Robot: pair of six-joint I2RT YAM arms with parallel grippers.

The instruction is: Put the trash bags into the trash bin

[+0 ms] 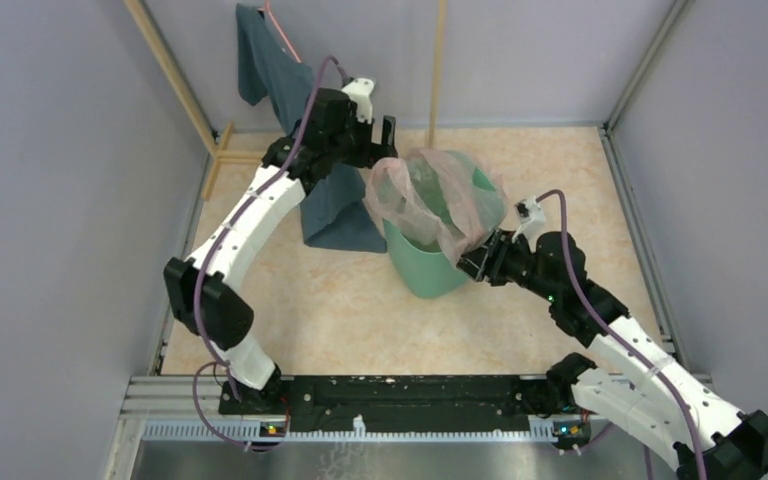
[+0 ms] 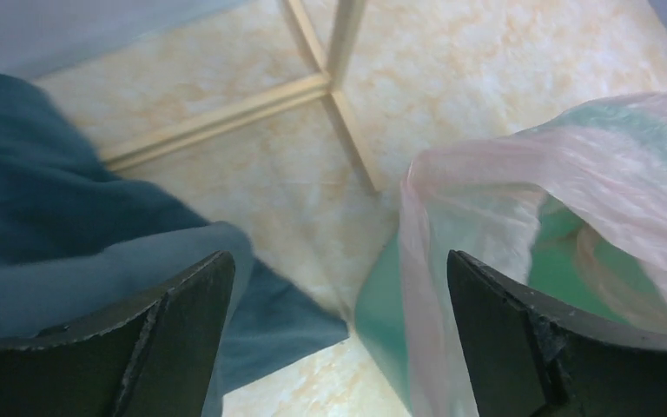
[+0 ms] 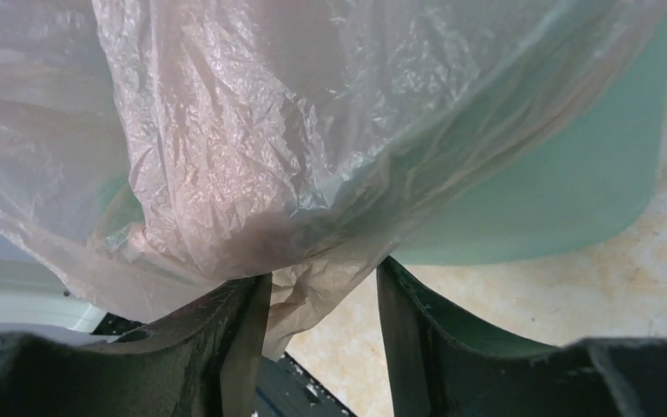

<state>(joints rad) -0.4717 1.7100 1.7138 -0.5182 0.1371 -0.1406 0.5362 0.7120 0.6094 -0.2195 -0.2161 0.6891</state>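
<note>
Draping over the trash bin [image 1: 420,268] rim in the top view, the trash bag [image 1: 430,195] is hanging beside a teal cloth [image 1: 335,205]. At the left wrist, the left gripper [image 2: 339,269] is gaping wide and empty just beside the bag. At the right wrist, the right gripper [image 3: 323,278] is standing parted, with a fold of film dangling loosely between its fingers.

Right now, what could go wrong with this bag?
1. Film of the trash bag hangs between the parted fingers of the right gripper; pulling back might drag it off the trash bin.
2. The bag billows over the rim, not inside, so it may slip off.
3. The open left gripper sits beside the teal cloth and could catch it.
</note>
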